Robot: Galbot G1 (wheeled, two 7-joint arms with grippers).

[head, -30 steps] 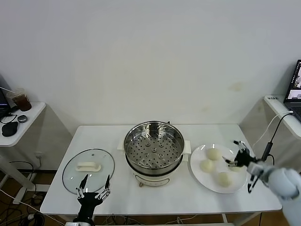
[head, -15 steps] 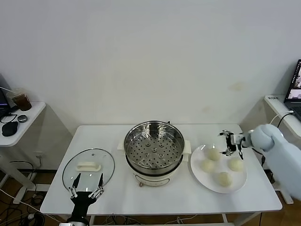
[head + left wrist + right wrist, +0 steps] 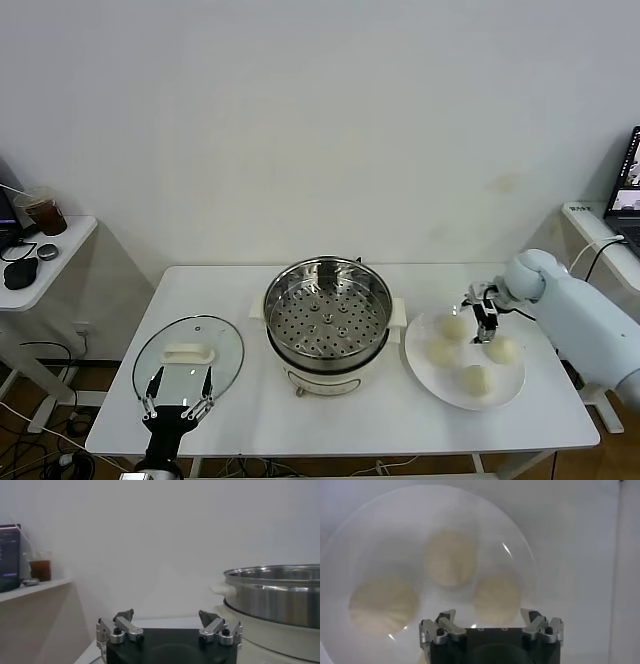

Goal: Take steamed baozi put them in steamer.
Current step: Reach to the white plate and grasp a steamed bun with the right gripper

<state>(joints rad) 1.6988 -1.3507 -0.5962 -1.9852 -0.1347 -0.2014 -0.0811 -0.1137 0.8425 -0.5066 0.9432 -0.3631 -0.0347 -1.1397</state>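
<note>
The steel steamer (image 3: 326, 310) with its perforated tray stands mid-table, with nothing on the tray. The steamer also shows in the left wrist view (image 3: 280, 592). Four pale baozi lie on a white plate (image 3: 425, 372): far-left baozi (image 3: 453, 326), near-left baozi (image 3: 440, 351), right baozi (image 3: 501, 350), front baozi (image 3: 477, 379). My right gripper (image 3: 481, 309) is open and hovers above the plate's far side, between the far-left and right baozi. In the right wrist view the gripper (image 3: 488, 615) is open over one baozi (image 3: 496, 597), with two more baozi beyond it. My left gripper (image 3: 178, 395) is open at the table's front left.
A glass lid (image 3: 188, 350) with a white handle lies flat left of the steamer, just beyond my left gripper (image 3: 165, 616). A side table (image 3: 30, 262) with a cup and a mouse stands far left. A laptop (image 3: 628, 190) and a cable are at the far right.
My right gripper swung from the plate's right edge to above its far side, then a little nearer the baozi. My left gripper shifted a little to the left.
</note>
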